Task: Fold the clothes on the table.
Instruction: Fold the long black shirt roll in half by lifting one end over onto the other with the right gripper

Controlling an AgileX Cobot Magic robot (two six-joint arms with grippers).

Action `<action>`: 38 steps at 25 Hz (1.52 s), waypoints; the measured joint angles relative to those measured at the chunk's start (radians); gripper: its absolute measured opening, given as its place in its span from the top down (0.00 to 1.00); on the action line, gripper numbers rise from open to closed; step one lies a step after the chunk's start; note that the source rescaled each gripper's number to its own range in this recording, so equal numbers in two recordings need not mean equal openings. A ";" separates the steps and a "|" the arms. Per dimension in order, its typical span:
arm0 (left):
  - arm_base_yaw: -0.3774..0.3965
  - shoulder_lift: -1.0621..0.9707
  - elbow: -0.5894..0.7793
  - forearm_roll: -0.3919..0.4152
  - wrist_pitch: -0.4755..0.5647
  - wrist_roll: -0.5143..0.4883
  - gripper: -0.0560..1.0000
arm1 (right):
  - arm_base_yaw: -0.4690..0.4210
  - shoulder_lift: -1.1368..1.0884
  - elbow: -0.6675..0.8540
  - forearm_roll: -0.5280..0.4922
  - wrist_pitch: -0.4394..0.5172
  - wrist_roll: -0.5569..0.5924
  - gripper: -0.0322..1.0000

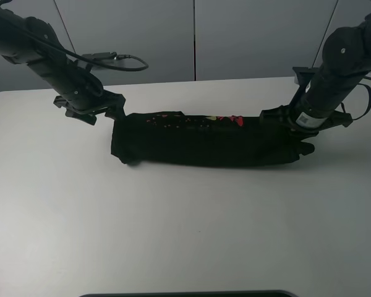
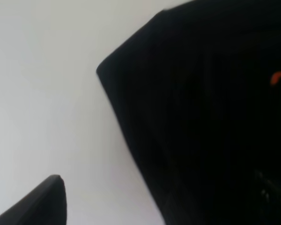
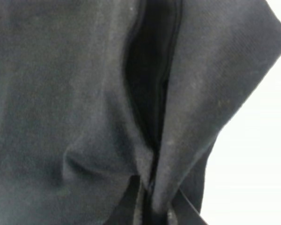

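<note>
The black T-shirt [image 1: 204, 139] lies on the white table [image 1: 173, 216] folded into a long narrow strip, with red and yellow print [image 1: 226, 119] showing along its far edge. My left gripper [image 1: 114, 111] is at the strip's far left corner. In the left wrist view one dark finger [image 2: 37, 204] sits over bare table beside the shirt's edge [image 2: 145, 140]; the other finger is lost against the black cloth, so the jaws look open. My right gripper [image 1: 285, 120] is at the strip's right end. In the right wrist view it [image 3: 154, 208] pinches a fold of the shirt [image 3: 84, 93].
Grey wall panels [image 1: 191, 37] stand behind the table's far edge. A cable [image 1: 120, 60] loops off the left arm. A dark object [image 1: 185, 293] sits at the table's front edge. White tabletop extends in front of the shirt and to both sides.
</note>
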 joint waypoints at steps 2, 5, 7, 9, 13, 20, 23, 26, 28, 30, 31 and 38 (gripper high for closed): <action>0.000 0.000 -0.030 -0.078 0.012 0.063 0.01 | 0.000 0.000 0.002 0.000 0.000 0.000 0.95; 0.000 0.000 -0.058 -0.131 0.029 0.112 0.01 | 0.000 0.000 0.002 -0.004 0.008 0.000 0.95; 0.002 0.000 -0.063 -0.132 0.040 0.124 0.01 | 0.000 0.000 0.002 -0.004 0.012 0.000 0.95; 0.004 0.000 -0.063 -0.121 0.057 0.128 0.01 | 0.000 0.000 0.002 -0.008 0.014 0.000 0.95; 0.043 0.000 -0.063 -0.094 0.082 0.130 0.01 | -0.010 0.000 0.002 -0.053 0.034 0.011 0.95; 0.112 0.000 -0.063 -0.083 0.130 0.147 0.01 | -0.168 -0.022 0.002 -0.066 0.068 -0.042 0.95; 0.112 0.000 -0.063 -0.083 0.133 0.156 0.01 | -0.219 -0.066 0.002 -0.075 0.087 -0.091 0.95; 0.112 0.000 -0.063 -0.081 0.129 0.160 0.01 | -0.230 -0.115 0.002 -0.076 0.123 -0.128 0.95; 0.112 0.000 -0.063 -0.079 0.121 0.160 0.01 | -0.225 -0.149 0.002 -0.065 0.152 -0.154 0.95; 0.112 0.000 -0.063 -0.079 0.114 0.160 0.01 | -0.198 -0.182 0.002 -0.045 0.181 -0.178 0.95; 0.112 0.000 -0.063 -0.079 0.109 0.160 0.01 | -0.178 -0.200 0.002 -0.037 0.193 -0.183 0.95; 0.112 0.000 -0.063 -0.079 0.105 0.160 0.01 | -0.012 -0.252 -0.126 0.124 0.277 -0.237 0.95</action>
